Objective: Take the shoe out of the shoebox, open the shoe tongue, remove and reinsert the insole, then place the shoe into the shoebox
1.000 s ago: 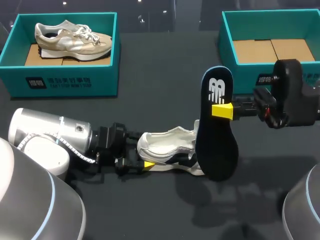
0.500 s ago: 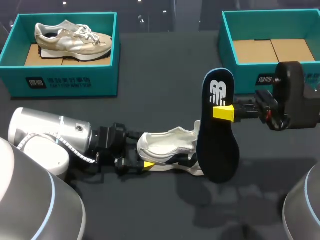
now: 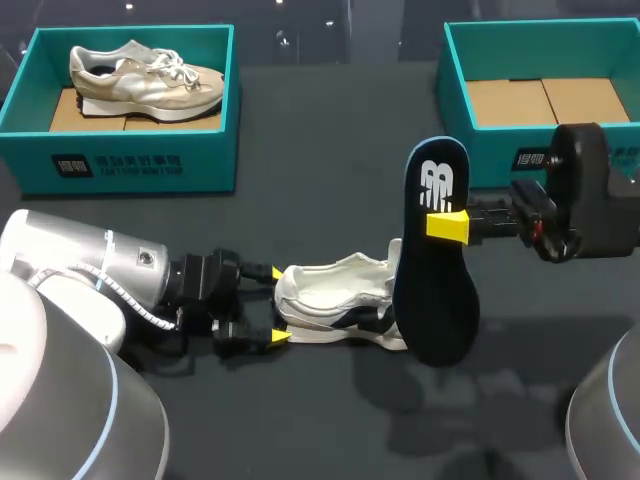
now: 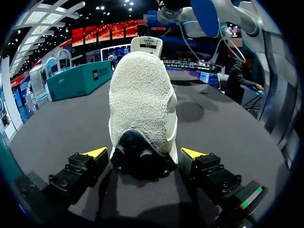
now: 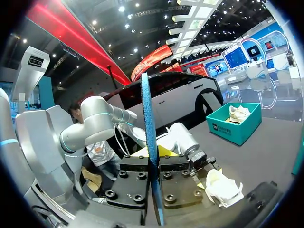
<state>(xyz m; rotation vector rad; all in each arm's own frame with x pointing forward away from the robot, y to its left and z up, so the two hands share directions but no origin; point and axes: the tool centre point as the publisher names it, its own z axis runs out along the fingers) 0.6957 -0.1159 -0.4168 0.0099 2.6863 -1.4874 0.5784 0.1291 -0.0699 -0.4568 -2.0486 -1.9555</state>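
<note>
My left tool [image 3: 277, 304] is released, with one finger on each side of the heel of the white shoe [image 3: 340, 292], which lies on the dark desk [image 3: 320, 150]. My right tool [image 3: 446, 224] grasps the dark insole [image 3: 435, 290], upright at the shoe's toe end.

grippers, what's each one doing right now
Left gripper: open, straddling the heel of the shoe.
Right gripper: shut on the insole.

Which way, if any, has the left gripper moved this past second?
Yes. The left gripper backed off leftward in the head view, away from the unmoved shoe, and opened.
</note>
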